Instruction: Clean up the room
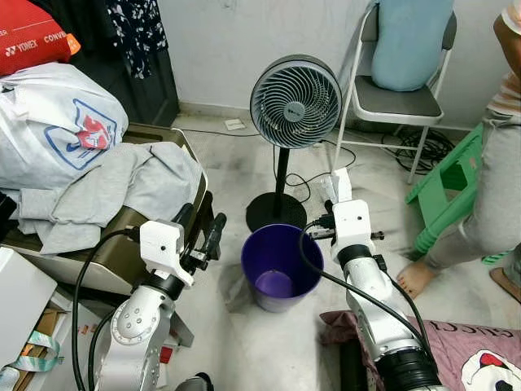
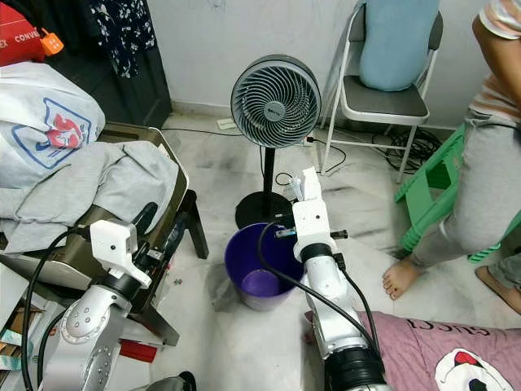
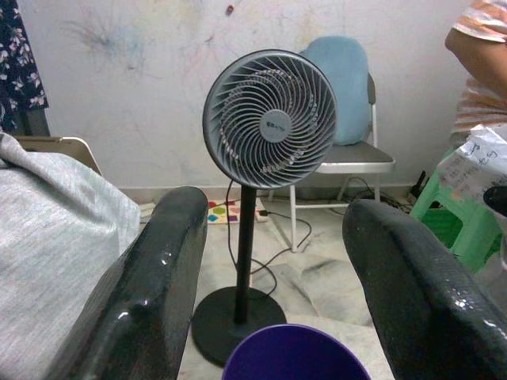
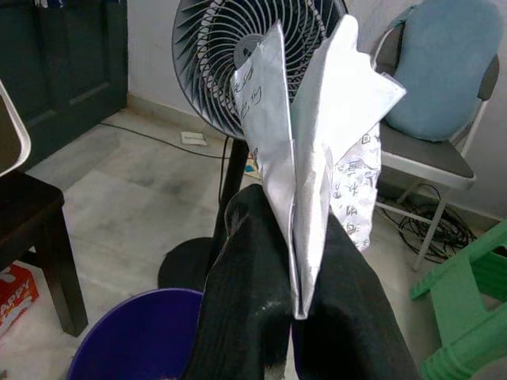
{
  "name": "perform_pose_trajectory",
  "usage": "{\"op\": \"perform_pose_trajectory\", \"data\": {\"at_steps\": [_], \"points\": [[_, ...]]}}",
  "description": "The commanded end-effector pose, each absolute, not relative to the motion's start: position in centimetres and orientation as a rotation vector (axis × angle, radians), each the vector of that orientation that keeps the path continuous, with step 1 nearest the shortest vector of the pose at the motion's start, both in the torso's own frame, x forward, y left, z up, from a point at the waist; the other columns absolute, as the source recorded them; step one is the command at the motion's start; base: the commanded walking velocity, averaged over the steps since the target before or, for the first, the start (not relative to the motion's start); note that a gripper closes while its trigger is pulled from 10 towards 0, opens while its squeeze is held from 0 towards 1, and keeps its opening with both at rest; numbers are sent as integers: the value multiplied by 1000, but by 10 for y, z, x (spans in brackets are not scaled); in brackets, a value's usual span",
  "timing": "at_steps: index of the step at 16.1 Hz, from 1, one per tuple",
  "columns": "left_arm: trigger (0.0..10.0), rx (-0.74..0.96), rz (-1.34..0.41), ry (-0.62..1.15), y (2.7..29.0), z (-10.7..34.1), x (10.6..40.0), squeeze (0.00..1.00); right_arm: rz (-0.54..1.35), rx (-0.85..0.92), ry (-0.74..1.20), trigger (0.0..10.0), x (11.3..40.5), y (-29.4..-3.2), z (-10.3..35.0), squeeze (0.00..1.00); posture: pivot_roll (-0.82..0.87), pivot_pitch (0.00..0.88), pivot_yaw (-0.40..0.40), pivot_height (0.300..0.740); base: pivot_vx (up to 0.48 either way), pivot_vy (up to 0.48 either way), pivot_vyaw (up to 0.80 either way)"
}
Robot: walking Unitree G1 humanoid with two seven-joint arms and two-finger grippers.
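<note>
Our right end effector [image 4: 295,317] is clamped on a folded paper [image 4: 313,150], long axis upright, above the purple bin [image 1: 282,265]'s 3 o'clock rim; left end effector [image 3: 273,277] fingers apart.

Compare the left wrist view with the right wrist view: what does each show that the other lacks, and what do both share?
Left wrist only: grey cloth beside the open left claw, and a person's striped sleeve.

Right wrist only: a dark wooden door and tangled black cables.

Both: the grey round pedestal fan, purple plastic bucket, blue-cushioned folding metal chair, green plastic stool, white printed paper wrapper.
</note>
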State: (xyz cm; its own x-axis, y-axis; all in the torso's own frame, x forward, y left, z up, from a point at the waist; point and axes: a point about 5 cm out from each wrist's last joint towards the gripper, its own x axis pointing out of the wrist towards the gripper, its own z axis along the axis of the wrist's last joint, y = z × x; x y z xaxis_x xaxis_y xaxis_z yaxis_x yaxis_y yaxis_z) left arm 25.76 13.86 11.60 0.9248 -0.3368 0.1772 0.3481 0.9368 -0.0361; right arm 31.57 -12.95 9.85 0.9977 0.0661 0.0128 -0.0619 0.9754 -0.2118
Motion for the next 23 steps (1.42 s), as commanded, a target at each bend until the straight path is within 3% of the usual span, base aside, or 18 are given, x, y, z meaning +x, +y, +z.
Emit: {"op": "perform_pose_trajectory", "data": {"at_steps": [1,20,23], "points": [[10000,-62,-331,-161,141,114,258,0,54,-212,-20,10000,316,-131,98,0,12,141,-33,740,0,0,0],[10000,-53,-327,-155,138,113,261,0,82,-218,-16,10000,318,-124,96,0,14,133,-29,740,0,0,35],[10000,42,-273,-160,141,113,264,0,84,-216,-17,10000,318,-124,96,0,15,134,-30,740,0,0,0]]}}
